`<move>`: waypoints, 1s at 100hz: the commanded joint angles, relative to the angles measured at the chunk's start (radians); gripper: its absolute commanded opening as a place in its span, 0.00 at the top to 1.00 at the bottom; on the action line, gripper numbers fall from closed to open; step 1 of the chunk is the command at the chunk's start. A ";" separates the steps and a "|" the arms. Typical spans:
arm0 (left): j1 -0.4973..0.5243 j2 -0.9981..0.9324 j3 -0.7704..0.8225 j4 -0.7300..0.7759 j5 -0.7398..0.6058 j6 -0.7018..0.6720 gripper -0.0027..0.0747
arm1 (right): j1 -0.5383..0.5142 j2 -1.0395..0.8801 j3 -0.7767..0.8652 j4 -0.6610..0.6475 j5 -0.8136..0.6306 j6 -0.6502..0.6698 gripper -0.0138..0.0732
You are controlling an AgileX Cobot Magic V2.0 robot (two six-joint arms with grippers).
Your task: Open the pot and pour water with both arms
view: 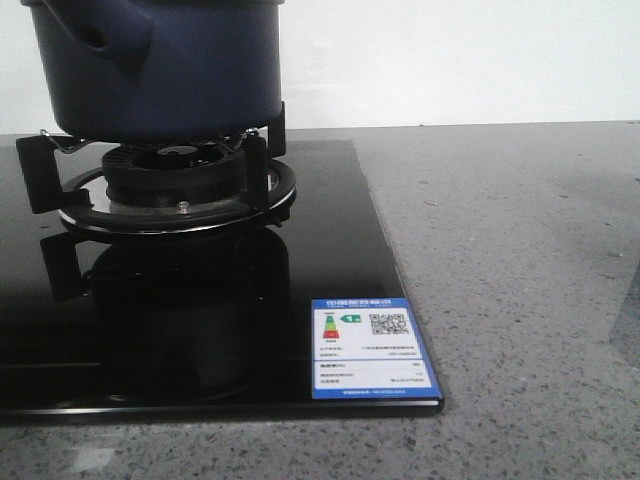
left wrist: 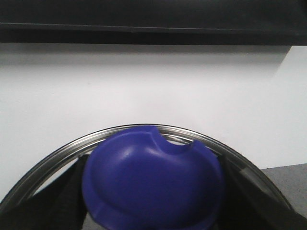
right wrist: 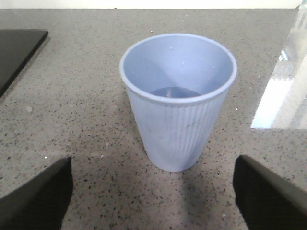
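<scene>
The dark navy pot (view: 170, 70) sits on the gas burner (view: 175, 180) at the back left, its side handle socket (view: 95, 35) facing left and its top out of frame. In the left wrist view my left gripper (left wrist: 153, 211) is shut on the blue lid knob (left wrist: 153, 182), with dark fingers (left wrist: 57, 206) on both sides; the lid's metal rim (left wrist: 62, 151) curves behind it against a white wall. My right gripper (right wrist: 153, 196) stands open over the counter, just short of a light-blue ribbed cup (right wrist: 177, 120), with nothing between its fingers (right wrist: 43, 196).
A black glass cooktop (view: 330, 250) with a blue energy label (view: 368, 350) fills the left of the speckled grey counter (view: 520, 300). The cooktop's corner (right wrist: 17, 52) lies beyond the cup. A shiny pale surface (right wrist: 283, 96) borders the counter beside the cup.
</scene>
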 commanded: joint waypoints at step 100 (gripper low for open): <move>0.004 -0.028 -0.037 -0.002 -0.100 0.001 0.50 | -0.007 0.596 0.029 0.051 -0.767 0.004 0.17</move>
